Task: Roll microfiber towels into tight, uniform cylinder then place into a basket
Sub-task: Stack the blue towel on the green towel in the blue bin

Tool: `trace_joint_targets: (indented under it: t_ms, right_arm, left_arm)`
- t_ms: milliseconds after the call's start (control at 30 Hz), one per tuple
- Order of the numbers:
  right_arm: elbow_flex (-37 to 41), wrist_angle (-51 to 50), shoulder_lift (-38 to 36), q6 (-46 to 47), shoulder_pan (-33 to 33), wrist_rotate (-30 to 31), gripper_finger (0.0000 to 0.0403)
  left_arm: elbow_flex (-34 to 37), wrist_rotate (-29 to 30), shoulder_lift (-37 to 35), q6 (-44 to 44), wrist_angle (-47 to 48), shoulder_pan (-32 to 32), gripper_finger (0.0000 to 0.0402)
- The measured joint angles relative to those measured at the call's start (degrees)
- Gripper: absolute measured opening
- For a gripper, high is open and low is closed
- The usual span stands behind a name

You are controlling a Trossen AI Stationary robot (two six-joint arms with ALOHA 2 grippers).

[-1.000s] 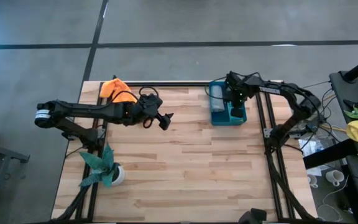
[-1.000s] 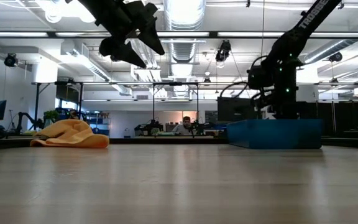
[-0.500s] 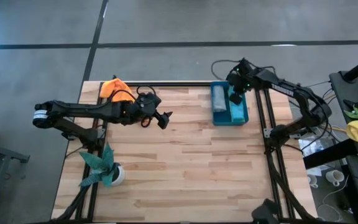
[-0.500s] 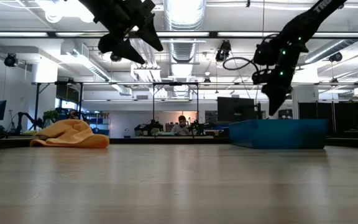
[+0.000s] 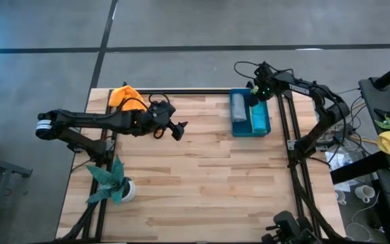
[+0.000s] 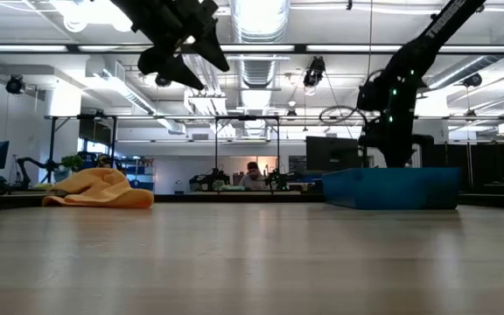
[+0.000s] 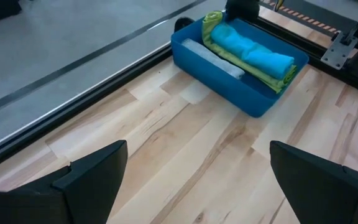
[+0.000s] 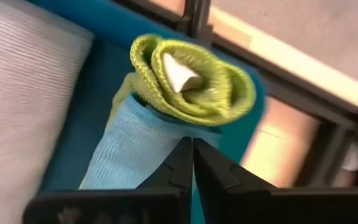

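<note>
Low view: basket walls conceal its contents. Right wrist view: grey towel cut off at frame's left edge, lime green towel sharp.

You have the teal basket at the tabletop's far edge, toward the right corner, with a grey roll and a turquoise roll side by side inside; your right hand hangs over its far end; the orange towel lies bunched at the far left corner; your left hand hovers nearby; a plant stands by the left edge.
</note>
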State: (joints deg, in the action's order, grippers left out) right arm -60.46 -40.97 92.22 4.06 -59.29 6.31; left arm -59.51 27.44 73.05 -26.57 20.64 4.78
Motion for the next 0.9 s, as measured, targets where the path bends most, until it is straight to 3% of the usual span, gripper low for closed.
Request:
trace_joint_targets:
  t_ms: [200, 400, 633, 900]
  right_arm:
    - [-6.4, -13.1, -6.4, 3.7, 2.3, -0.3, 0.0009]
    - [-3.4, -23.1, -14.1, 17.8, 9.9, -0.7, 0.0009]
    - [6.0, -22.3, -18.2, 31.0, 18.7, -8.0, 0.0009]
    - [12.7, -16.1, -14.2, 33.9, 21.2, -7.7, 0.0009]
  left_arm:
    - [0.0, 0.0, -0.7, 0.0, 0.0, 0.0, 0.0377]
    - [0.0, 0.0, -3.5, 0.4, -0.2, 0.0, 0.0377]
    - [0.0, 0.0, -6.7, 2.4, -0.3, 0.0, 0.0377]
    - [0.0, 0.0, -10.2, 3.0, 3.3, 0.0, 0.0377]
